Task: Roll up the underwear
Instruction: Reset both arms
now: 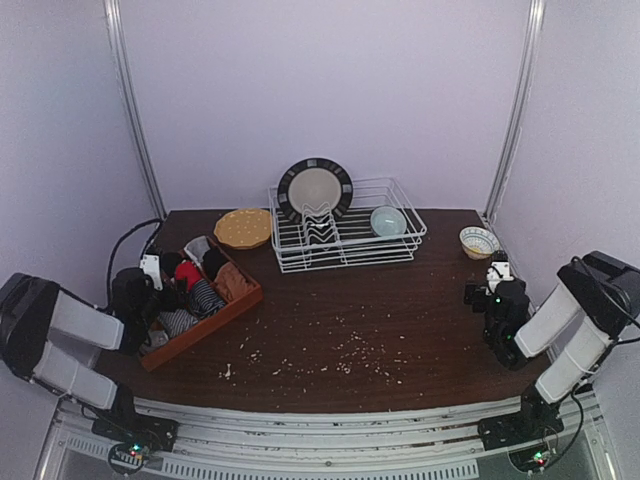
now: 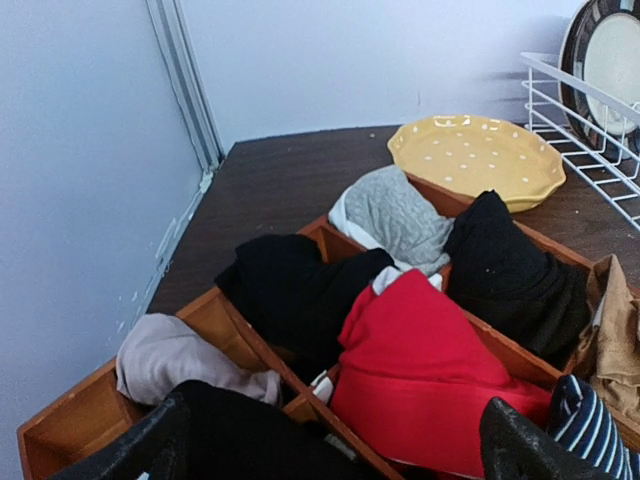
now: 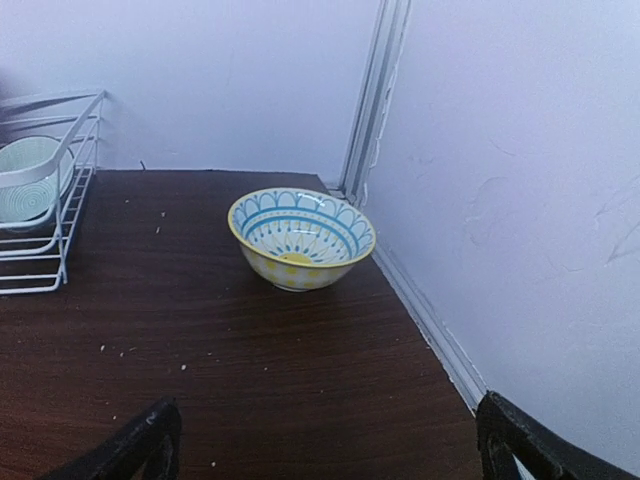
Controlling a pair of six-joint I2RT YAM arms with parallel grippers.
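Note:
The underwear lies bunched in a divided wooden tray (image 1: 215, 322) at the table's left. In the left wrist view I see a red piece (image 2: 430, 370), a black one (image 2: 290, 290), a grey knit one (image 2: 395, 215), a grey-beige one (image 2: 170, 355), a striped one (image 2: 590, 420) and an orange-brown one (image 2: 615, 335). My left gripper (image 2: 335, 425) hangs open just over the tray's near end (image 2: 70, 420), with nothing between its fingers. From above the left gripper (image 1: 160, 288) sits at the tray's left end. My right gripper (image 1: 485, 287) is open and empty over bare table (image 3: 328, 415) at the far right.
A yellow dotted plate (image 1: 243, 228) lies behind the tray. A white wire dish rack (image 1: 345, 258) at the back holds an upright dark-rimmed plate (image 1: 314, 188) and a teal bowl (image 1: 388, 220). A patterned bowl (image 3: 300, 238) stands near the right wall. Crumbs (image 1: 350, 350) dot the table.

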